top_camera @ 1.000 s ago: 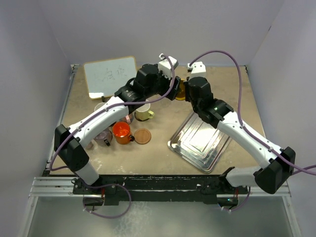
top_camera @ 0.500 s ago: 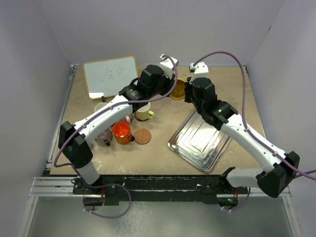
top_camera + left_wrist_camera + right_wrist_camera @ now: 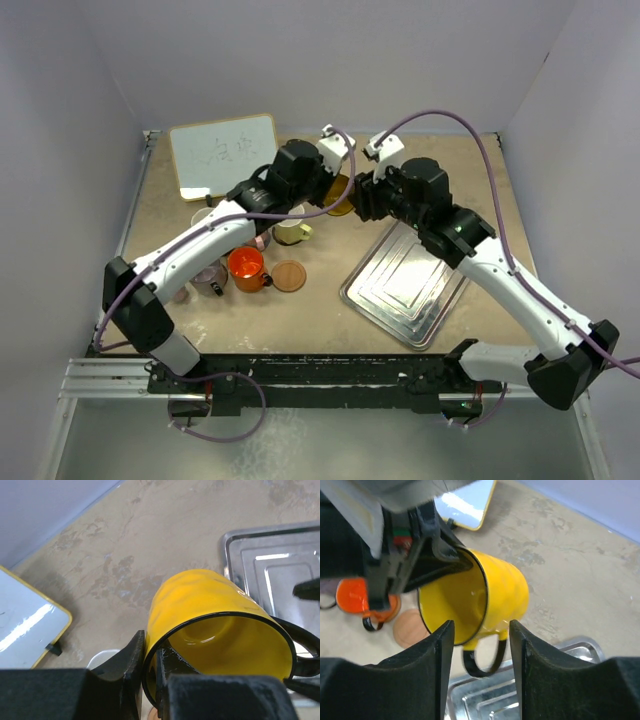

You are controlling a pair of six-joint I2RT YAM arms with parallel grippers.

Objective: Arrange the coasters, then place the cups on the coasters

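Clenched on the rim of the yellow mug, the left gripper has one finger inside the cup and one outside against its wall. The mug is held tilted on its side in the air, mouth turned toward the near edge. It hangs over the table just beyond the far corner of the metal tray.

The left arm reaches from its base at the near left in a long diagonal to the far middle, elbow bent. The right arm mirrors it from the near right, so the two wrists meet nose to nose.

The right gripper stands released. Its fingers are spread either side of the mug's black handle, and I cannot tell whether they touch the cup.

A red-orange mug and a tan coaster sit beside each other under the left forearm. The whiteboard lies at the far left.
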